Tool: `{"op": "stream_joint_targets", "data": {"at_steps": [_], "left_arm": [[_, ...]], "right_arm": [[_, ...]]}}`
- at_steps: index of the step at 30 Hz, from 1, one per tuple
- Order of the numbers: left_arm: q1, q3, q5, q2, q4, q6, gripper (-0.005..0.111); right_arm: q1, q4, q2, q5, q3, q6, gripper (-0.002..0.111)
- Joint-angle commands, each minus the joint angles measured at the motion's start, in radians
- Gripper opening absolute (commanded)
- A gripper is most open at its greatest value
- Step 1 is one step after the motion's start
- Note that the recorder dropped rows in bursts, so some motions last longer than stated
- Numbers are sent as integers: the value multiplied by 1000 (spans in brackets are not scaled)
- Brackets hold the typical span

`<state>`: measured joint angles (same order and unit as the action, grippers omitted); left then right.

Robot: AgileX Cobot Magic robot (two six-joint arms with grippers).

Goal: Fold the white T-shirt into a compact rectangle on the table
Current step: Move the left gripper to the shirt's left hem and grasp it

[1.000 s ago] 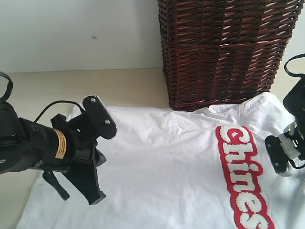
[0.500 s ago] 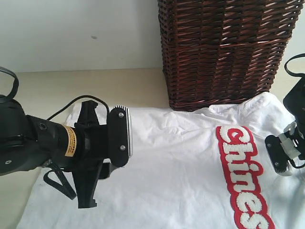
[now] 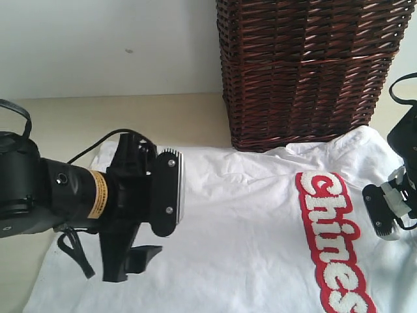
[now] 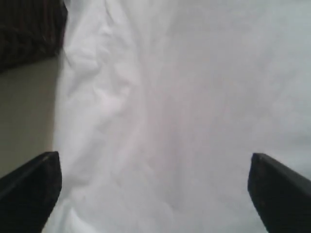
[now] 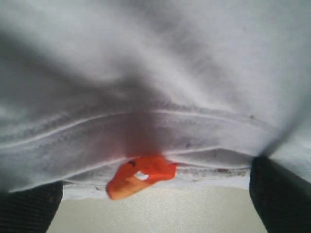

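Note:
The white T-shirt (image 3: 247,222) lies spread flat on the pale table (image 3: 130,120), its red-outlined lettering (image 3: 329,241) running down the right side. My left gripper (image 3: 156,222) hovers over the shirt's left part, open, with nothing between its fingers. In the left wrist view plain white cloth (image 4: 170,111) fills the gap of the open left gripper (image 4: 155,194). My right gripper (image 3: 391,208) stands open at the shirt's right edge. The right wrist view shows a stitched shirt edge (image 5: 155,121) with an orange tag (image 5: 141,177) just ahead of the open right gripper (image 5: 155,204), over bare table (image 5: 160,213).
A tall dark brown wicker basket (image 3: 306,72) stands at the back, touching the shirt's far edge. A white wall (image 3: 104,45) rises behind the table. Bare table (image 4: 24,111) shows beside the shirt's edge in the left wrist view.
My left gripper went from shut to open, turning and shifting right over the shirt. The right gripper and the shirt have stayed put.

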<state>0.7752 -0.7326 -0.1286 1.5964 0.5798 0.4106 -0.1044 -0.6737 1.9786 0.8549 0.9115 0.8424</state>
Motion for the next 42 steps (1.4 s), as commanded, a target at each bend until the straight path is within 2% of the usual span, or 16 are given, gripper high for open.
{"op": "stream_joint_targets", "data": {"at_steps": [1, 5, 6, 9, 11, 14, 17, 19, 21, 24, 29, 32, 35, 37, 40, 42], "left_arm": [[-50, -34, -298, -11, 33, -45, 104], [-185, -76, -442, -13, 2, 16, 104], [-209, -82, -449, -13, -5, 38, 104], [-343, -92, -422, -13, -51, 70, 104], [-394, -92, -407, -15, -72, 139, 104], [-437, -92, -381, -13, -117, 315, 104], [-466, -92, -270, -4, 36, 580, 104], [-477, -92, -198, -4, 143, 594, 104], [-474, -92, -195, -13, 136, 555, 104], [-462, -77, -164, -13, -56, 542, 104], [-464, -47, -161, 19, -210, 747, 104], [-470, -47, -254, 55, -374, 953, 104], [-493, -58, -345, 87, -611, 1234, 104], [-508, -95, -444, 93, -760, 1352, 104], [-538, -172, -603, 93, -917, 1463, 104], [-550, -208, -692, 93, -959, 1478, 104]], "right_arm": [[11, 135, 58, -223, -18, -37, 105], [11, 135, 58, -223, -18, -37, 105], [11, 135, 58, -223, -18, -37, 105], [11, 134, 58, -223, -18, -34, 105], [11, 132, 58, -228, -18, -34, 105], [11, 120, 58, -232, -18, -34, 105], [11, 122, 60, -232, -18, -34, 105], [11, 122, 60, -232, -18, -34, 105], [11, 122, 60, -232, -18, -34, 105], [11, 122, 60, -232, -18, -34, 105], [11, 120, 60, -232, -18, -34, 105], [11, 122, 60, -232, -18, -34, 105], [11, 122, 60, -232, -18, -34, 105], [11, 122, 60, -232, -18, -34, 105], [11, 120, 60, -234, -18, -34, 105], [11, 120, 60, -234, -18, -34, 105]]}}
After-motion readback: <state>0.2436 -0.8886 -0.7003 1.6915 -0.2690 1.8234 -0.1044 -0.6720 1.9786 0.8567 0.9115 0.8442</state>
